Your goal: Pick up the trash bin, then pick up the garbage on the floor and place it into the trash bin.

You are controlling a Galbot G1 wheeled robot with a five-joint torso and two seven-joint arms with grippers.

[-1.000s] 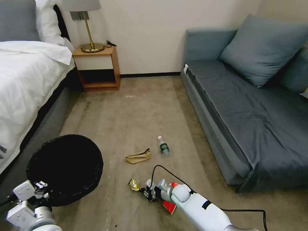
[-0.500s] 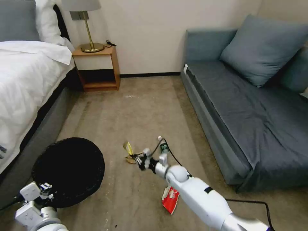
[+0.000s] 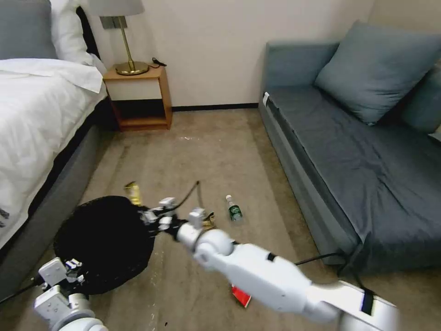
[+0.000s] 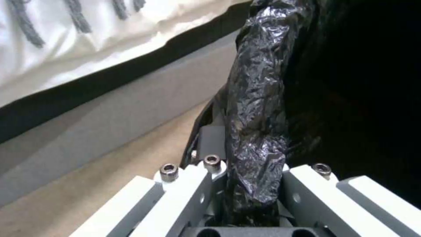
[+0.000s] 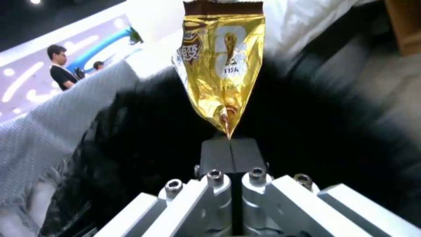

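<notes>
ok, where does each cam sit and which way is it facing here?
Head: on the robot's head, facing forward and down at floor, bed and sofa; both arms show.
Left wrist: on the left arm, facing the bin rim clamped in the left end effector.
Right wrist: on the right arm, facing the gold wrapper pinched in the right end effector.
Shared: right wrist and head views both show wrapper and bin.
</notes>
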